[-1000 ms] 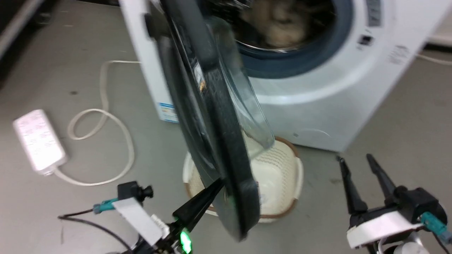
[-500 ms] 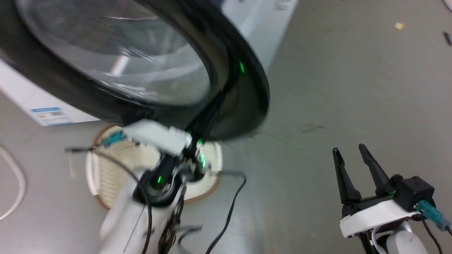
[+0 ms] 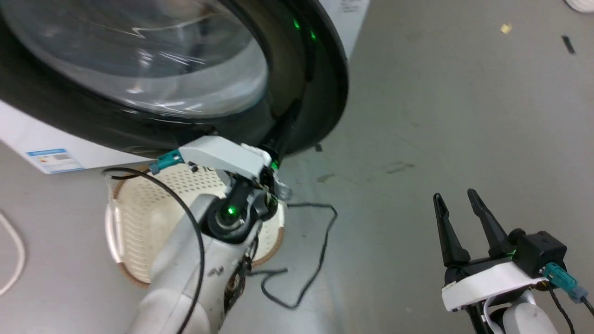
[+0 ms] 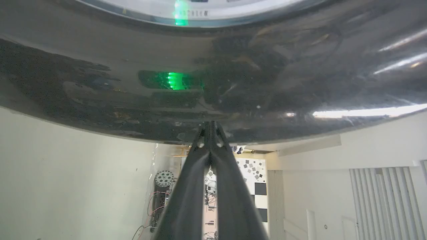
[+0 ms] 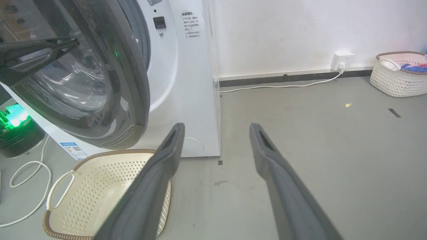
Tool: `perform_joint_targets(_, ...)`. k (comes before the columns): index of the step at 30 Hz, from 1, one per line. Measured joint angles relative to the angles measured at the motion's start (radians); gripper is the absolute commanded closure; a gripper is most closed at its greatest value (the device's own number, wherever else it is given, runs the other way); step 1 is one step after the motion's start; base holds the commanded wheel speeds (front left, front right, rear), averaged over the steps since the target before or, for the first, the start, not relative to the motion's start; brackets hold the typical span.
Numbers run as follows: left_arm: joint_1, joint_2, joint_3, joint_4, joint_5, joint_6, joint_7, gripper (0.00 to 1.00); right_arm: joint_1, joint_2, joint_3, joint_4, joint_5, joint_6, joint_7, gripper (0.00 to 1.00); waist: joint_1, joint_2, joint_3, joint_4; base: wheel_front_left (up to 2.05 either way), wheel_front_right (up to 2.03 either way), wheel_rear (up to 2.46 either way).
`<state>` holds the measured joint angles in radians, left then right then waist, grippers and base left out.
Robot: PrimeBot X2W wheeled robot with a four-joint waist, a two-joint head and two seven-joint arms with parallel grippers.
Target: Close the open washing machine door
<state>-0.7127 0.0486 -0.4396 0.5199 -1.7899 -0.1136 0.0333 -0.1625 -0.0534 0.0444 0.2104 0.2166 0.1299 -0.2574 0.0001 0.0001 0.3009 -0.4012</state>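
Task item: washing machine door (image 3: 153, 69), qty 1; round, glossy black rim (image 4: 213, 76), clear bowl window.
Door posn: dead ahead of L pincer (image 3: 293, 107) tips, touching; up and to the left of R pincer (image 3: 454, 195), well apart.
Door state: ajar. Right wrist view shows a gap between the door and the machine front (image 5: 180, 66); not yet seated.
L pincer: fingers pressed together, nothing between them; tips butt on the outer face of the rim, low down, near the free edge.
R pincer: fingers apart, empty, over bare floor (image 3: 441, 116).
Nearer arm: L (in contact).
Axis: door is round, so no long axis; face stands upright. Swing judged abt an upright hinge on the side away from R pincer; hinge itself not seen.
Next move (est.): push along L fingers' own line, toward the machine front, until the rim seats.
Risk (est.): closed tips on a glossy rim may skid off the edge.
Counts: door 1; machine 1; pincers 2; baskets 2.
Basket (image 3: 139, 208): below L pincer, on the floor.
Second basket (image 5: 397, 73): far ahead-right of R pincer, by the wall, cloth inside.
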Motion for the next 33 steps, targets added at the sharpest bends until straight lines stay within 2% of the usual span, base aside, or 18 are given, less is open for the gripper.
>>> perform_joint_targets(1, 0.008, 0.0, -0.012, -0.005, 0.012, -0.004, 0.002, 0.77, 0.001, 0.0, -0.001, -0.003, -0.005, 0.0, 0.0, 0.0, -0.0001, 0.0, -0.007, 0.01, 0.0, 0.0, 0.0)
perform_joint_targets(2, 0.021, 0.001, -0.025, -0.017, 0.026, -0.006, 0.008, 0.33, 0.004, 0.0, -0.003, -0.007, -0.01, 0.0, 0.0, 0.0, -0.0001, 0.0, -0.015, 0.022, 0.0, 0.0, 0.0)
perform_joint_targets(3, 0.042, 0.006, -0.038, -0.035, 0.041, -0.01, 0.012, 0.0, 0.008, 0.0, -0.005, -0.011, -0.015, 0.0, 0.0, 0.0, -0.0001, 0.0, -0.023, 0.034, 0.0, 0.0, 0.0)
perform_joint_targets(7, 0.157, 0.055, -0.084, -0.165, 0.144, -0.012, -0.009, 0.0, 0.034, 0.0, -0.013, -0.027, -0.032, 0.0, 0.0, 0.0, -0.0002, 0.0, -0.058, 0.093, 0.0, 0.0, 0.0)
perform_joint_targets(11, 0.293, 0.166, -0.135, -0.272, 0.308, -0.012, -0.105, 0.0, 0.063, 0.001, -0.023, -0.042, -0.045, 0.0, 0.0, 0.0, -0.0002, 0.0, -0.099, 0.157, 0.0, 0.0, 0.0)
perform_joint_targets(14, 0.384, 0.255, -0.165, -0.296, 0.447, -0.012, -0.209, 0.0, 0.089, 0.0, -0.032, -0.058, -0.054, 0.0, 0.0, 0.0, -0.0002, 0.0, -0.131, 0.207, 0.0, 0.0, 0.0)
perform_joint_targets(17, 0.451, 0.312, -0.157, -0.3, 0.565, -0.008, -0.271, 0.0, 0.109, -0.003, -0.036, -0.066, -0.058, 0.0, 0.0, 0.0, -0.0002, -0.0001, -0.162, 0.255, 0.0, 0.0, 0.0)
perform_joint_targets(19, 0.475, 0.335, -0.138, -0.303, 0.66, 0.024, -0.284, 0.0, 0.121, -0.006, -0.043, -0.072, -0.058, 0.0, 0.0, 0.0, -0.0002, 0.0, -0.18, 0.287, 0.0, 0.0, 0.0)
perform_joint_targets(21, 0.487, 0.36, -0.122, -0.313, 0.803, 0.079, -0.289, 0.0, 0.133, -0.008, -0.046, -0.08, -0.058, 0.0, 0.0, 0.0, -0.0003, -0.0001, -0.199, 0.316, 0.0, 0.0, 0.0)
perform_joint_targets(24, 0.501, 0.37, -0.049, -0.362, 1.038, 0.174, -0.29, 0.0, 0.149, -0.011, -0.041, -0.088, -0.061, 0.0, 0.0, 0.0, -0.0002, 0.0, -0.223, 0.355, 0.0, 0.0, 0.0)
perform_joint_targets(26, 0.535, 0.346, 0.009, -0.409, 1.13, 0.211, -0.29, 0.0, 0.158, -0.012, -0.039, -0.089, -0.061, 0.0, 0.0, 0.0, -0.0002, -0.0001, -0.24, 0.373, 0.0, 0.0, 0.0)
perform_joint_targets(28, 0.577, 0.307, 0.06, -0.457, 1.197, 0.229, -0.29, 0.0, 0.164, -0.012, -0.038, -0.091, -0.061, 0.0, 0.0, 0.0, -0.0003, -0.0001, -0.254, 0.387, 0.0, 0.0, 0.0)
perform_joint_targets(31, 0.624, 0.297, 0.095, -0.488, 1.345, 0.258, -0.29, 0.0, 0.17, -0.013, -0.03, -0.094, -0.065, 0.0, 0.0, 0.0, -0.0002, -0.0001, -0.267, 0.4, 0.0, 0.0, 0.0)
perform_joint_targets(33, 0.65, 0.283, 0.12, -0.505, 1.397, 0.265, -0.29, 0.0, 0.175, -0.013, -0.02, -0.093, -0.07, 0.0, 0.0, 0.0, -0.0002, -0.0001, -0.271, 0.403, 0.0, 0.0, 0.0)
